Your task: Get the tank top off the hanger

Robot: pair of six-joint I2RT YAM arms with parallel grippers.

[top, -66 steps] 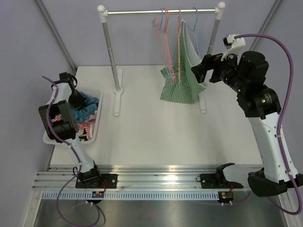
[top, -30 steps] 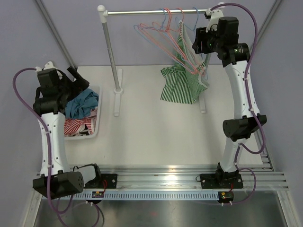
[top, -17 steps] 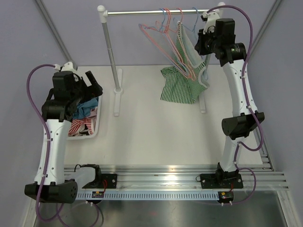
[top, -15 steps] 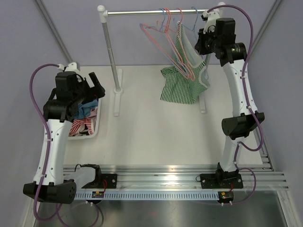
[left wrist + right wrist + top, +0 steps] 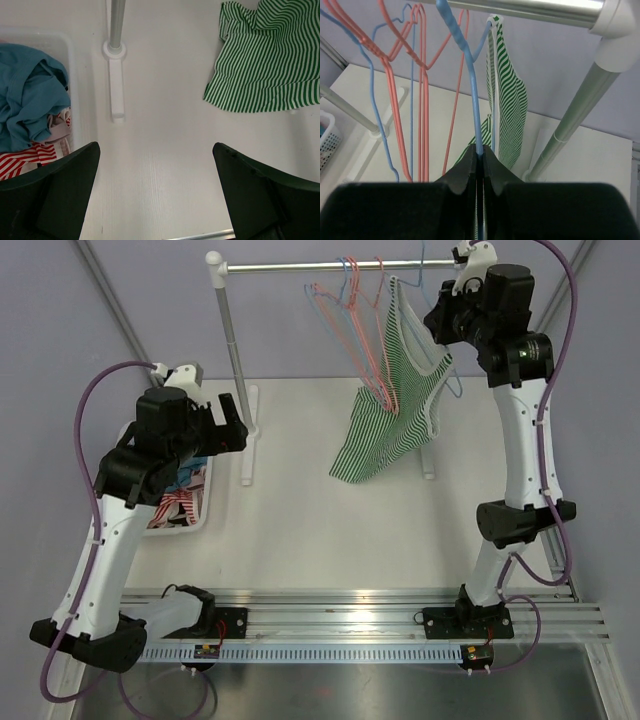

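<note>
The green-and-white striped tank top (image 5: 385, 425) hangs by a strap from a blue hanger (image 5: 470, 75) under the rail, its hem trailing over the table. My right gripper (image 5: 438, 320) is up by the rail's right end. In the right wrist view its jaws (image 5: 480, 152) are shut on the blue hanger's wire, with the tank top (image 5: 512, 112) just behind. My left gripper (image 5: 230, 425) is raised above the table beside the basket, open and empty. In the left wrist view the left gripper (image 5: 156, 147) faces down at the table, the tank top (image 5: 265, 65) ahead to the right.
Several pink and blue bare hangers (image 5: 355, 325) hang on the rail (image 5: 320, 267) left of the tank top. The rack's posts and feet (image 5: 116, 85) stand on the table. A white basket (image 5: 203, 508) with blue and red-striped clothes sits at the left.
The right gripper shut on the blue hanger and pulled it up and right; the tank top swung up and left. The left arm rose and moved right, away from the basket.
</note>
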